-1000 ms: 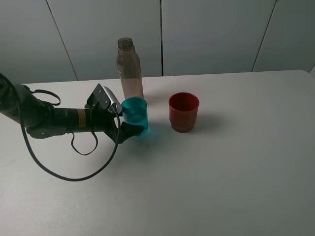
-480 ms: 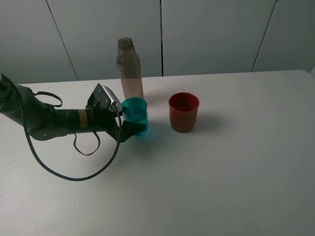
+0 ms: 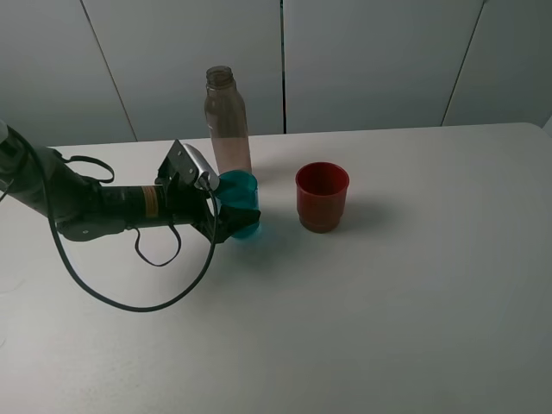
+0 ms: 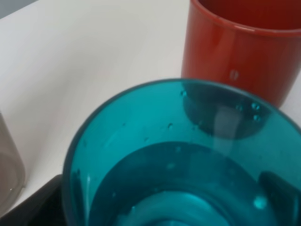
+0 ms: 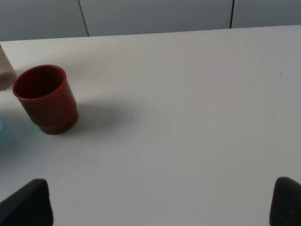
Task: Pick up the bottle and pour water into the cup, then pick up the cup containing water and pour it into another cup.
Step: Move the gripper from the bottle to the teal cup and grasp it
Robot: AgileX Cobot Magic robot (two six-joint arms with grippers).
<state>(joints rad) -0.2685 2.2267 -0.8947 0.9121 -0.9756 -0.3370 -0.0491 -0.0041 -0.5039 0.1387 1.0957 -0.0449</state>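
Note:
The cup [image 3: 241, 197], a teal-blue tumbler holding water, stands on the white table [image 3: 388, 285]. My left gripper [image 3: 229, 210] reaches in from the left with its jaws wide on either side of the cup. In the left wrist view the cup [image 4: 178, 160] fills the frame, with a dark finger [image 4: 282, 193] beside it. The bottle [image 3: 226, 121] stands upright just behind the cup. The red cup [image 3: 322, 197] stands to the cup's right. My right gripper [image 5: 156, 202] is open over bare table, well apart from the red cup [image 5: 44, 99].
Grey wall panels [image 3: 362, 60] rise behind the table's far edge. A black cable [image 3: 129, 297] loops from the left arm onto the table. The right arm is out of the exterior high view.
My left gripper has slid to the right, so the teal cup now sits deeper between its fingers. The cups and bottle have stayed in place.

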